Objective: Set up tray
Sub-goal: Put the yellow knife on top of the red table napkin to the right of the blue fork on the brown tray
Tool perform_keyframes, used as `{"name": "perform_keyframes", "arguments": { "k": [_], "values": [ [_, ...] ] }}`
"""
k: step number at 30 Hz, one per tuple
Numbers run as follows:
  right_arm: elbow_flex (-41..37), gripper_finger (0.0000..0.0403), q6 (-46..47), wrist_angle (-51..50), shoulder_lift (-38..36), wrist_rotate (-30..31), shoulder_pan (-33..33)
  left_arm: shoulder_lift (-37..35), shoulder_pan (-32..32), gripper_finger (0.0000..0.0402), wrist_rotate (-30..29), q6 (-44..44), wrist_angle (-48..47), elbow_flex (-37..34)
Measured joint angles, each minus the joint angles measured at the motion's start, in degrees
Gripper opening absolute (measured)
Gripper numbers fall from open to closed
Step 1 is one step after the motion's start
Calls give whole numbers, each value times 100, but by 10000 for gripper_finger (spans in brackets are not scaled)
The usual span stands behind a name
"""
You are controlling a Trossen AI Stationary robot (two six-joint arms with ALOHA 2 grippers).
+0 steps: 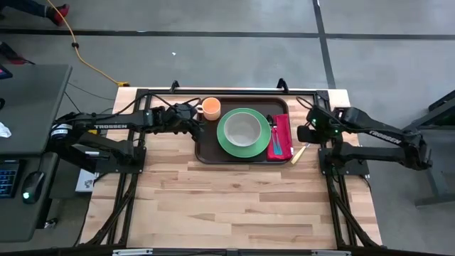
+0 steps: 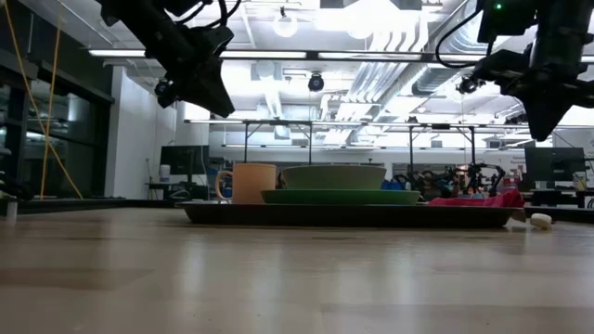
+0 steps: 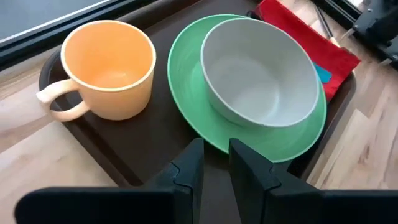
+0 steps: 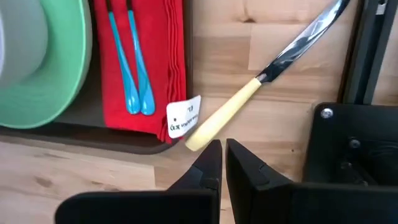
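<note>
High view: the tray [image 1: 206,151] sits at the worktop's [image 1: 234,206] far middle, carrying cup [image 1: 210,108], green plate [image 1: 244,133] and bowl.

Left wrist view: left gripper [image 3: 214,163], nearly closed and empty, hovers over the tray's edge.

Right wrist view: right gripper [image 4: 223,163], nearly closed and empty, hovers beside the tray near a knife [image 4: 261,79].

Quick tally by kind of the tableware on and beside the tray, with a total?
Mug: 1
Plate: 1
Bowl: 1
Napkin: 1
Blue utensils: 2
Knife: 1, off the tray
Total: 7
</note>
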Motion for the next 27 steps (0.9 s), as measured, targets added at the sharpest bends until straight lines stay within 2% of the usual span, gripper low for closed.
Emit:
{"name": "perform_keyframes", "arguments": {
  "k": [7, 10, 14, 17, 19, 24, 27],
  "values": [
    [-2, 1, 109, -67, 6, 243, 69, 0, 0, 106, -47, -28, -602, 0],
    [-2, 1, 133, -67, 6, 264, 69, 0, 0, 106, -264, -23, -844, 0],
    [-2, 1, 133, -69, 23, 273, 69, 0, 3, 106, -458, 243, -657, -1],
    [-3, 1, 136, -67, 52, 429, 69, -57, 7, 106, -460, 556, -136, -169],
    [-4, 1, 136, -70, 71, 543, 69, -164, 125, 106, -267, 584, 312, -465],
    [-4, 1, 175, -60, 72, 569, 69, -763, 506, 106, 710, 710, 1265, -1244],
    [-4, 1, 520, -60, 74, 541, 69, -1191, 654, 106, 765, 826, 1304, -1497]
  ]
}}
